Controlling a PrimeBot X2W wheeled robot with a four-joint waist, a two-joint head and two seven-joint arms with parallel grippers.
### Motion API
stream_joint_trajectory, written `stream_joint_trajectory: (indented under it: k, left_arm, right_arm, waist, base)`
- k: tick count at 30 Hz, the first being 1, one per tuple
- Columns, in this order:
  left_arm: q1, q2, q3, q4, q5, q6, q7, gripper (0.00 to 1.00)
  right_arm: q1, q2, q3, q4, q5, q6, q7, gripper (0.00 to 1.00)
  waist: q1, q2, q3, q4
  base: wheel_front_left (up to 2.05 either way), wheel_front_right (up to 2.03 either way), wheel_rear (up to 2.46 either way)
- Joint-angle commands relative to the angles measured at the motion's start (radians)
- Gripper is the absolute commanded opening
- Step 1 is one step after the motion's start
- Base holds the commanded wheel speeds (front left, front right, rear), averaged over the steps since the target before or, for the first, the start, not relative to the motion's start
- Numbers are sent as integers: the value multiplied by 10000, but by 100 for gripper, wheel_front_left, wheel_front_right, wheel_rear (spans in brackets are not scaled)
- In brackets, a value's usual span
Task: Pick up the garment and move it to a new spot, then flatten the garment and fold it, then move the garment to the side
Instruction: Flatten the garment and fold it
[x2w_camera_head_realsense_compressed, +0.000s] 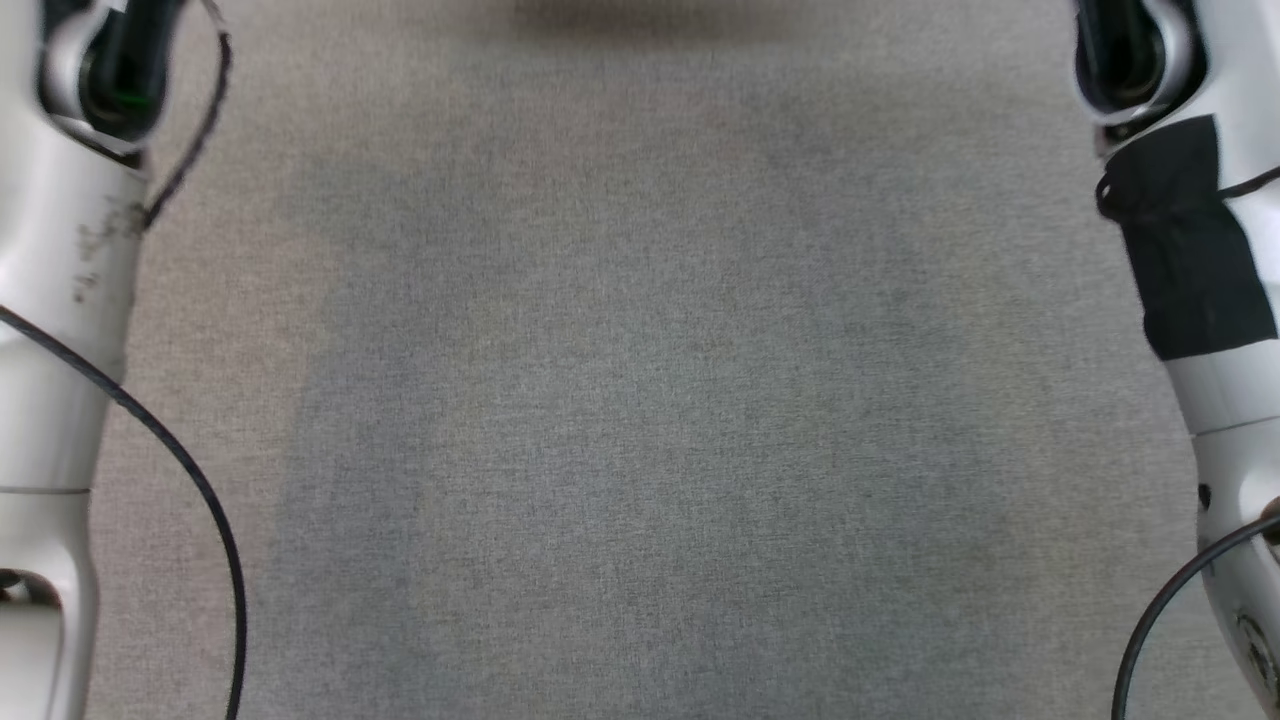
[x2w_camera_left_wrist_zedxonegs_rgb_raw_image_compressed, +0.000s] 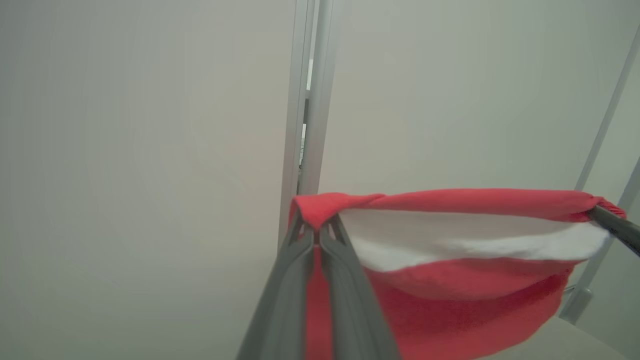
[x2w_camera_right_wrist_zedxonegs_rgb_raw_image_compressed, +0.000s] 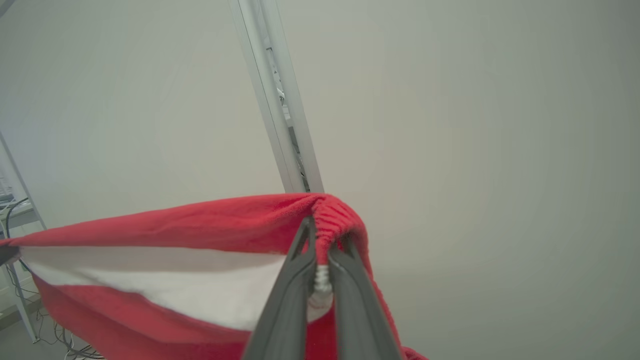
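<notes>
Garment (x2w_camera_left_wrist_zedxonegs_rgb_raw_image_compressed: 450, 300) hangs stretched between left tool (x2w_camera_left_wrist_zedxonegs_rgb_raw_image_compressed: 316, 229) and right tool (x2w_camera_right_wrist_zedxonegs_rgb_raw_image_compressed: 322, 237).

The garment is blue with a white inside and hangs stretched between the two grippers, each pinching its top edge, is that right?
Not quite: the garment is red, not blue, as both wrist views show. The rest holds: white inside, stretched between the left gripper and the right gripper, each shut on its top edge.

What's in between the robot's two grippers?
The red and white garment stretches from the left gripper across to the right gripper. Each gripper is shut on its edge. Both wrist views show this.
</notes>
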Motion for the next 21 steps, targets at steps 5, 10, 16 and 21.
stream_joint_trajectory:
  k: [5,10,16,21]
  left_arm:
    - [984,-286,-615,924,-269,-229,-779,0]
    - [2500,-329,-1245,855,-722,-257,-1170,0]
    - [4567,124,-1706,16,-1388,-239,-1041,0]
    - [5934,424,-1791,-812,-1708,-168,-950,0]
  right_arm:
    - [877,-32,884,1065,847,-3,-279,0]
    - [2395,-113,1674,1117,1939,-3,-200,0]
    - [4456,-593,2326,176,3328,-3,56,0]
    - [5768,-994,2533,-677,4020,-3,138,0]
  waist:
    - [0,0,542,165]
    - [0,0,519,203]
    - [0,0,133,209]
    - [0,0,-162,196]
  base:
    - [0,0,0]
    - [0,0,0]
    - [0,0,0]
    - [0,0,0]
